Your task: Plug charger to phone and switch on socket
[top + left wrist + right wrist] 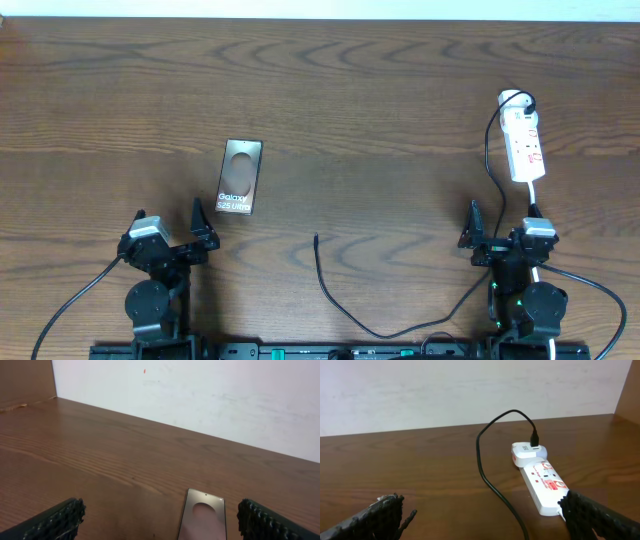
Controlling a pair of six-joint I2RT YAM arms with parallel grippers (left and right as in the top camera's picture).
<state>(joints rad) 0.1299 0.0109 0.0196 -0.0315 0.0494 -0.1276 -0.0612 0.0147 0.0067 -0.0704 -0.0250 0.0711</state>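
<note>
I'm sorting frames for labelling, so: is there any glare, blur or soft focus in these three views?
Overhead: even light, a pale sheen towards the far edge of the table, and the phone text is small but legible. Left wrist: the phone screen is pale with reflection and cut off by the bottom edge. Right wrist: the socket is fairly sharp, its print unreadable, with no hard shadows.

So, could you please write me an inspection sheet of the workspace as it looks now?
Surface: brown wooden table, flat, wood grain visible.
Job's things: phone lies flat, screen up, nothing plugged in; socket at the far right, switch state cannot be told; charger runs from the white adapter at the socket's end, plug tip free on the table, apart from the phone.
Clutter: nothing seen.
Grippers: left gripper open, empty; right gripper open, empty.
Cables: black robot cables trail from the arm bases.
Surroundings: white wall behind the table.
</note>
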